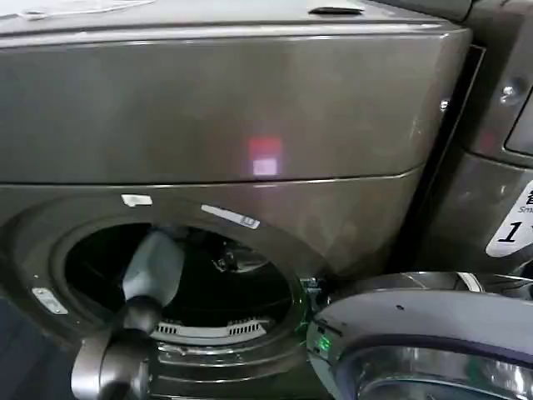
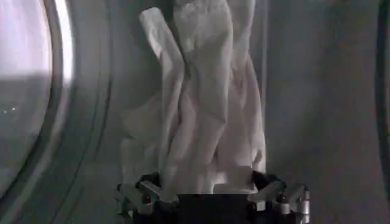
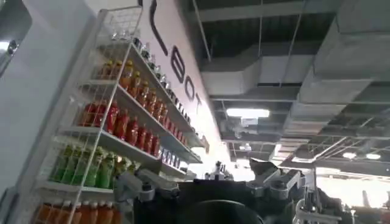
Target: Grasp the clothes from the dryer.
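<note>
We see the large dark bronze-grey front-loading dryer (image 1: 250,125) straight ahead in the head view, its round porthole open and its grey-rimmed round glass door (image 1: 433,333) swung out to the right. Our left arm (image 1: 150,275) reaches through the porthole into the dark steel drum.

In the left wrist view, the left gripper (image 2: 213,189) has its jaws set wide on either side of the crumpled whitish, light-grey soft fabric clothes (image 2: 201,109). The lower end of the bundle lies between the jaws, but we cannot tell whether they press on it. The clothes rest against the grey drum wall (image 2: 317,91) deep inside the dryer.

The right gripper (image 3: 210,182) points away from the machine, toward a white wire shelf of coloured drink bottles (image 3: 116,128) and the ceiling; its jaws stand wide apart, holding nothing.
</note>
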`<state>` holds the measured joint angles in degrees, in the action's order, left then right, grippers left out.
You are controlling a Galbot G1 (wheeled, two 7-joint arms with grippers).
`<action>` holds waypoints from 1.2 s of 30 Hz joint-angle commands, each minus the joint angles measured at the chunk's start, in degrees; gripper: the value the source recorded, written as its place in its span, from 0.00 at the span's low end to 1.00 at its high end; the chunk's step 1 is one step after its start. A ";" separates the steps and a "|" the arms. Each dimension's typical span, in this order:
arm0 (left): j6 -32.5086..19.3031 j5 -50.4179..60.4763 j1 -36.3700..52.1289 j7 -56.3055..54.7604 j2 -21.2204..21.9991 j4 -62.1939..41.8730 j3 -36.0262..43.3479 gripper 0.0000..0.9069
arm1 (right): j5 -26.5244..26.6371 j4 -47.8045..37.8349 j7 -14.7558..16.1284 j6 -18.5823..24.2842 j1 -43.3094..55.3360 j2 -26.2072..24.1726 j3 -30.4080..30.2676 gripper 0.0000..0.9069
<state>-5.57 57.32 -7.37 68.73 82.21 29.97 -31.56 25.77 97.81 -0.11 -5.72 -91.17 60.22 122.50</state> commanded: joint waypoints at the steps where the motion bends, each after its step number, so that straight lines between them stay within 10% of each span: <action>1: -0.17 -0.11 0.37 0.99 -0.35 -3.17 -0.72 0.14 | -0.02 0.09 0.05 0.00 -0.07 -0.12 0.14 1.00; 12: -0.04 -1.22 1.08 -0.21 -0.89 -3.49 -0.63 0.00 | -0.18 -0.81 0.52 0.02 0.73 -0.30 -0.32 1.00; 19: 9.76 -2.41 0.02 -5.33 -0.87 1.40 1.31 0.00 | 0.21 -1.26 2.09 -1.50 1.21 -0.37 0.05 1.00; 30: 16.28 -23.60 -3.09 -37.02 1.38 15.24 1.60 0.00 | 0.84 2.05 0.86 -6.45 2.61 0.20 -1.02 1.00; 36: 22.00 -37.35 -5.27 -51.14 3.66 21.43 1.60 0.00 | -2.22 0.31 0.68 -0.72 2.30 0.69 -1.64 1.00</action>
<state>8.47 39.86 -10.64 41.77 83.79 41.19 -30.24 26.05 98.21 1.04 -8.56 -89.06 60.62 121.22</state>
